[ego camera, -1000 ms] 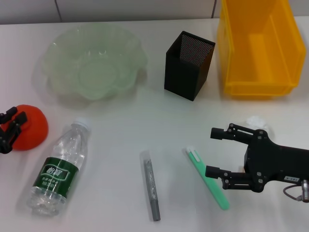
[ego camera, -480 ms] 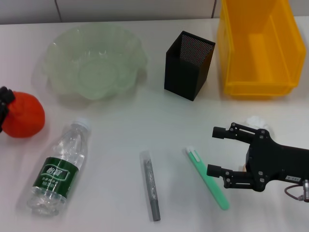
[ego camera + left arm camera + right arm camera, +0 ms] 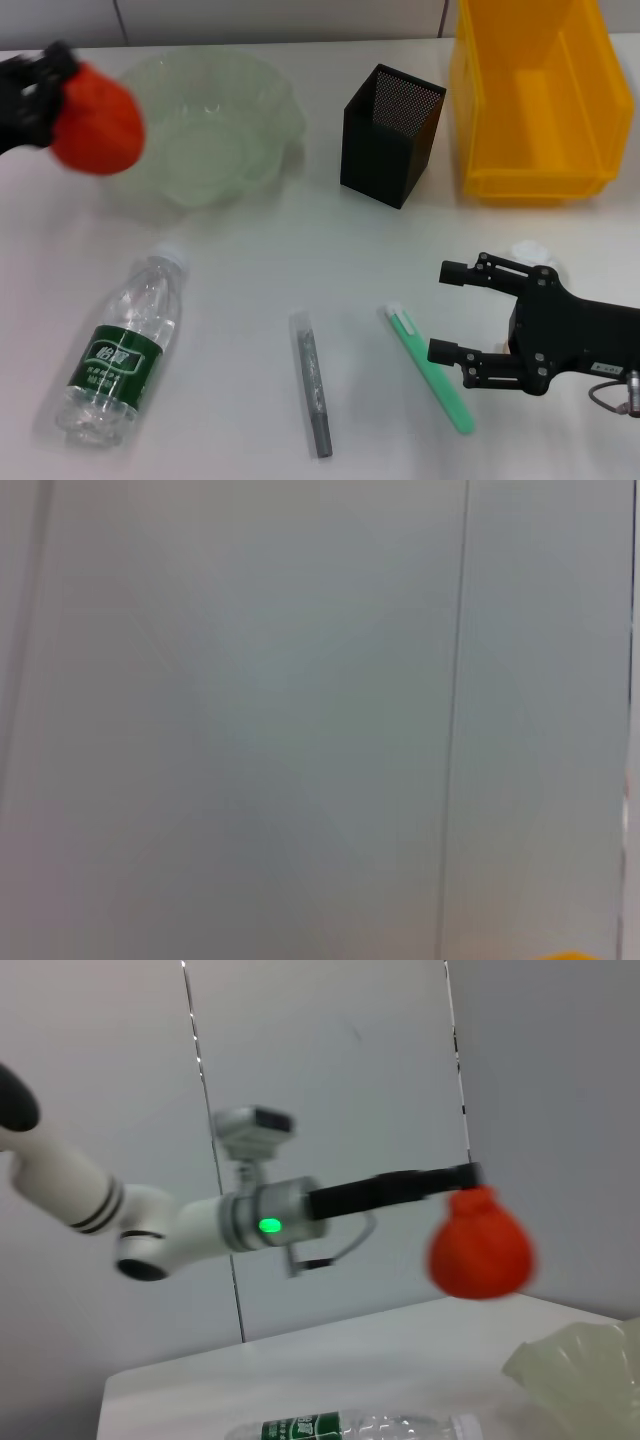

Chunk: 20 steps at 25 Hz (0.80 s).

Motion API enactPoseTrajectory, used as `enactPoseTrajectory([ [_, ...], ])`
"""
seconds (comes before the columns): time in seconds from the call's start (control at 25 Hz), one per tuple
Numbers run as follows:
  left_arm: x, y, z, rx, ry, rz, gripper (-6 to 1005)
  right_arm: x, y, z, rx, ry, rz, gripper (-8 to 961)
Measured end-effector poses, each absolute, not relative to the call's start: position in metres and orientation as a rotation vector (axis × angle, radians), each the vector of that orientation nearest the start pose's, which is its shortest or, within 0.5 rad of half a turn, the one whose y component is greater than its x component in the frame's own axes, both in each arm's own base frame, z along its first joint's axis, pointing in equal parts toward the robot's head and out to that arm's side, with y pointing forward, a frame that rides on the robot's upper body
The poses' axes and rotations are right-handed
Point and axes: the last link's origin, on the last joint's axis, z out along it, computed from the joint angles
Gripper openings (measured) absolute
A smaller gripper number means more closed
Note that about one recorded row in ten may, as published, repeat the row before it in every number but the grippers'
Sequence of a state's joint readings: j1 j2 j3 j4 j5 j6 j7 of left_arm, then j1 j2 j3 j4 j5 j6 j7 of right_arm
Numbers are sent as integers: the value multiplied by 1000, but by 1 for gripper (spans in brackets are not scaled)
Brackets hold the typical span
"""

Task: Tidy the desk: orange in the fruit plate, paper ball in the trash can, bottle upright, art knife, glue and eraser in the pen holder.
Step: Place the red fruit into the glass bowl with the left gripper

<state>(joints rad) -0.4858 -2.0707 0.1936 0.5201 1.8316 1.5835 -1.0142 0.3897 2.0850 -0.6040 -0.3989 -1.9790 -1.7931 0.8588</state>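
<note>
Upper left of the frame, the left gripper [image 3: 40,95] clamps the orange [image 3: 97,133] by its knob — firm, light fruit, likely to swing; right gripper [image 3: 462,312] gapes idle.

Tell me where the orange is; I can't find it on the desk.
In the head view the orange is off the desk, held by the left gripper at the far left, beside the fruit plate rim.
</note>
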Motion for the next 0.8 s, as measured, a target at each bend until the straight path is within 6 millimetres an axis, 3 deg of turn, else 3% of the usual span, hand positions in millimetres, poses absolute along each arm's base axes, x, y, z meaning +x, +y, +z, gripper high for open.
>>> enactPoseTrajectory([
  [0.2,-271,375,21,-2183,-373,-861,37,285,242,-28,-2723,317,1037,834],
  [0.36,-257,394,-4,-2183,-324,-773,30,285,241,-29,-2719,360,1057,834],
  [0.52,-254,401,-10,-2148,-361,-772,22,285,242,-28,-2721,416,1061,834],
  [0.68,-254,399,-6,-2130,-368,-809,126,286,243,-23,-2703,446,1076,833],
  [0.76,-255,387,1,-2173,-332,-863,195,284,252,-4,-2724,525,1060,832],
  [0.8,-255,387,1,-2173,-332,-863,237,284,252,-4,-2724,525,1060,832],
])
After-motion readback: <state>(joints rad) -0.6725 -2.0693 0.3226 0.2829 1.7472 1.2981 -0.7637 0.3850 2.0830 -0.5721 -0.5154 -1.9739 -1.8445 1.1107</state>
